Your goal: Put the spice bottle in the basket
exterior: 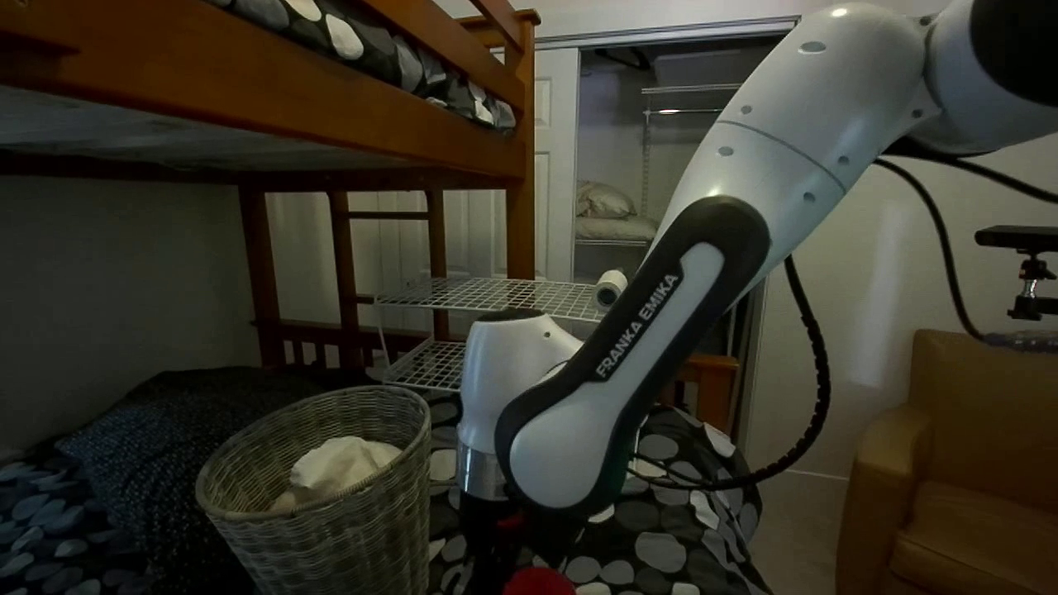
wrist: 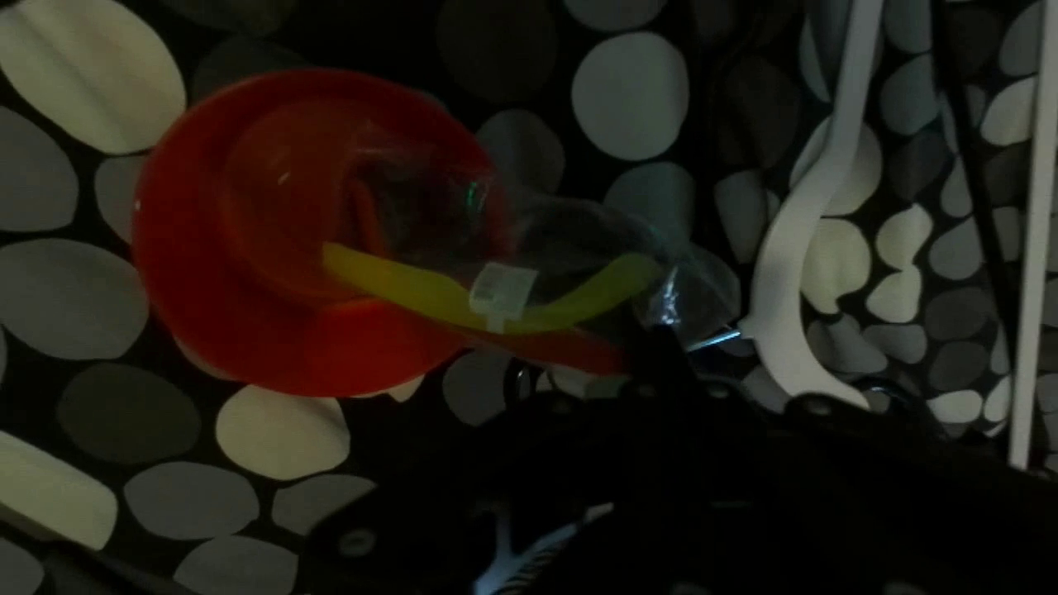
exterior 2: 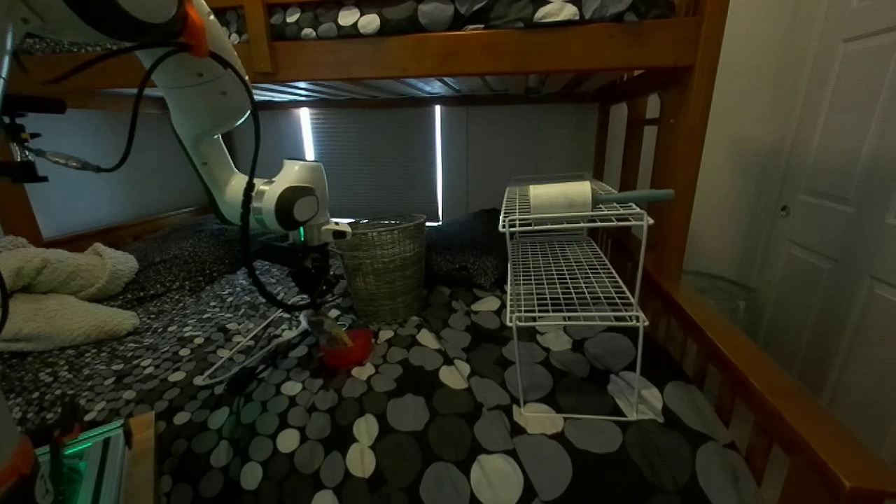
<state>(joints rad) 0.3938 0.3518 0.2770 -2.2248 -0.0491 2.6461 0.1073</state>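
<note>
The basket [exterior: 347, 541] is large, round, grey-beige wicker, and stands on the bed with a white cloth [exterior: 343, 464] inside. It also shows in an exterior view [exterior 2: 386, 269], behind and beside the gripper. My gripper [wrist: 661, 355] is low over the bed, dark, with its fingers together at the end of a clear plastic bag [wrist: 570, 227]. The bag has a yellow strip and a white tag and reaches over a red bowl [wrist: 314, 347]. The grip itself is dark and partly hidden. The gripper also shows in an exterior view [exterior 2: 316, 294]. I make out no spice bottle.
A white wire rack [exterior 2: 577, 280] holds a white roller [exterior 2: 560, 198] with a blue-grey handle. A white hanger [wrist: 785, 273] lies beside the gripper. A bunk-bed rail [exterior 2: 483, 56] is overhead. A cream blanket [exterior 2: 70, 294] lies on the bed.
</note>
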